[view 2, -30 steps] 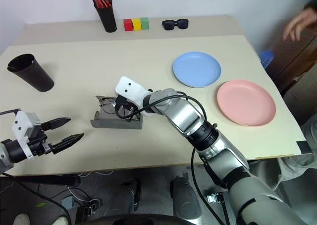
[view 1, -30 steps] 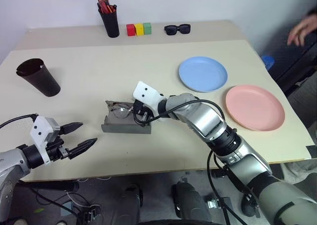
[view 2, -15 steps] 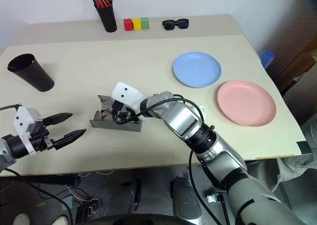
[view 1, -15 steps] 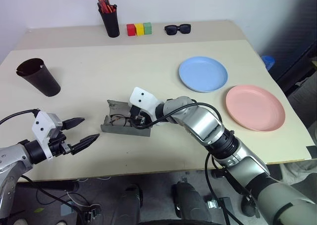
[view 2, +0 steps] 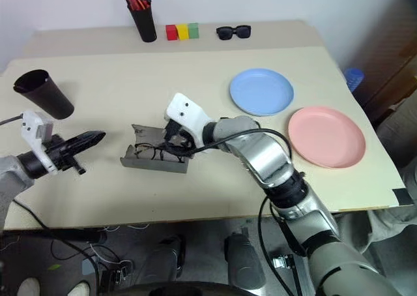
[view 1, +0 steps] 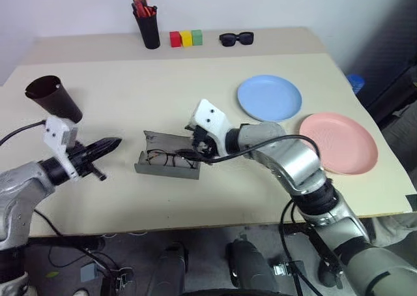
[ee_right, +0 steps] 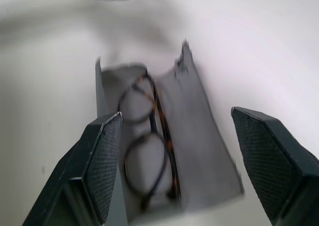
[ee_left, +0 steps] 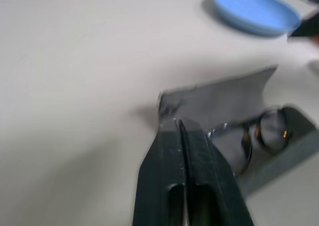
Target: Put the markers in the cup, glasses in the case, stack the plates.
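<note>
The wire-framed glasses [view 1: 163,158] lie inside the open grey case [view 1: 166,173] at the table's middle. Just right of the case, my right gripper [view 1: 194,149] hovers open with nothing held; the right wrist view looks down on the glasses [ee_right: 149,151] between its spread fingers [ee_right: 102,151]. My left gripper [view 1: 107,144] is shut and empty, pointing at the case from its left, a short gap away. The black cup [view 1: 55,99] stands at the far left. A light blue plate [view 1: 269,97] and a pink plate [view 1: 339,141] lie side by side on the right. The markers are in view.
At the table's back stand a black pen pot [view 1: 148,30] with red-orange markers, three coloured blocks [view 1: 186,38] and black sunglasses [view 1: 234,38]. The table's front edge runs well below the case.
My right gripper opened, left the glasses in the case and rose a little. My left gripper shut and moved forward toward the case. A person's hand at top right is gone.
</note>
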Robot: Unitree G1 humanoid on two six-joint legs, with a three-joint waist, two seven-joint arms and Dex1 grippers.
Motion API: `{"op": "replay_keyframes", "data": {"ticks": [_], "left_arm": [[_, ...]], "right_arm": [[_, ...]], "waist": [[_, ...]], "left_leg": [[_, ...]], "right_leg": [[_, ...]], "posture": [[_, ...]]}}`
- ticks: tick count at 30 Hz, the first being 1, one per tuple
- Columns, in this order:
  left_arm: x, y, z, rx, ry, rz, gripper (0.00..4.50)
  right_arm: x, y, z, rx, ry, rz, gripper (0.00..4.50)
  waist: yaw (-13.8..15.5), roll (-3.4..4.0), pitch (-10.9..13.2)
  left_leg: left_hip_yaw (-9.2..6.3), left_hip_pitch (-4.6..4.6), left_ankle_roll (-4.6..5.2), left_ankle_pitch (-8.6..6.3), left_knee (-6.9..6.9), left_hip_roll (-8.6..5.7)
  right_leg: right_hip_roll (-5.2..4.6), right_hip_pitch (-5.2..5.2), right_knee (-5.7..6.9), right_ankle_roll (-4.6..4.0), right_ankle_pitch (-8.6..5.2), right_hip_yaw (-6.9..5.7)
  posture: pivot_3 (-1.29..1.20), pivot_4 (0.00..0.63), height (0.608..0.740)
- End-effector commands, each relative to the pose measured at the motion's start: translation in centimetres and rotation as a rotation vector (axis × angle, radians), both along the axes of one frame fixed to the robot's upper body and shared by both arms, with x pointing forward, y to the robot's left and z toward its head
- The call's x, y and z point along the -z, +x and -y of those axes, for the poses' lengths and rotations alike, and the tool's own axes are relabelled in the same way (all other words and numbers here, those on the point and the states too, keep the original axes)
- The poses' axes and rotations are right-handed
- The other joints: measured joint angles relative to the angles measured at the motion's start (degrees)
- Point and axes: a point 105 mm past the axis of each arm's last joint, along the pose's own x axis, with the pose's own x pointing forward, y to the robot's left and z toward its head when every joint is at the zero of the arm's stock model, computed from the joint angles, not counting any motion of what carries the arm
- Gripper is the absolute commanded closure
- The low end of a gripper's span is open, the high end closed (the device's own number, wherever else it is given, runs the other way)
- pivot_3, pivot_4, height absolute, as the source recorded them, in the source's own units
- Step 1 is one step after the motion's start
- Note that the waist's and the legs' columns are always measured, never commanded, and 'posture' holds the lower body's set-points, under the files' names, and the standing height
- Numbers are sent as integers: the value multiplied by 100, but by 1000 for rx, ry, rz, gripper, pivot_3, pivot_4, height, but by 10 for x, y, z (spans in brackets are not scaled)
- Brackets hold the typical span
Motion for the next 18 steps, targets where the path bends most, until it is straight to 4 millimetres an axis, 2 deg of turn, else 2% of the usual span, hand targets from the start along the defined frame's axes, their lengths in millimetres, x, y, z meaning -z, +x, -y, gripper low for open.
{"op": "replay_keyframes", "data": {"ticks": [1,7,8,9,10,11,13,15,18], "left_arm": [[-7,4,7,31,25,39,4469],[-7,5,7,34,27,40,4469],[-4,40,32,89,81,12,4469],[-6,65,55,130,155,-12,4469],[-9,81,72,157,224,-26,4469],[-11,92,82,173,260,-41,4469],[-15,99,90,212,243,-35,4469],[-15,104,94,226,248,-31,4469],[-12,106,93,232,255,-30,4469]], "right_arm": [[-18,-8,0,-40,43,67,933],[-18,-9,0,-41,44,67,933],[-11,-16,26,-18,49,86,933],[-5,-24,45,-6,43,104,933],[-2,-30,56,-2,33,119,933],[0,-35,63,-2,27,134,933],[2,-35,66,13,22,150,933],[4,-34,68,28,20,159,933],[4,-34,68,35,24,164,933]], "waist": [[-50,1,0],[-135,2,1],[-33,6,1],[212,9,6],[369,4,7],[402,0,6],[273,2,7],[48,2,7],[-138,-2,9]], "left_leg": [[6,1,0,0,0,0],[12,3,0,0,-6,7],[12,2,0,0,-6,6],[0,3,1,1,-2,4],[-5,-5,12,19,13,5],[-8,-14,21,26,20,18],[24,-19,23,28,35,18],[98,-17,36,22,33,6],[110,-15,43,18,24,15]], "right_leg": [[-1,-1,0,0,0,5],[4,-7,1,-1,1,10],[3,-7,1,0,1,10],[-2,7,-3,0,1,1],[-15,15,-20,10,-10,-52],[-7,54,-64,6,-6,-94],[-15,112,-103,18,5,-70],[-39,95,-118,53,24,-4],[-34,69,-103,63,28,7]], "posture": [[0,150,740],[0,150,740],[0,150,740],[0,150,740],[0,150,740],[0,150,740],[0,150,740],[0,150,740],[0,150,740]]}}
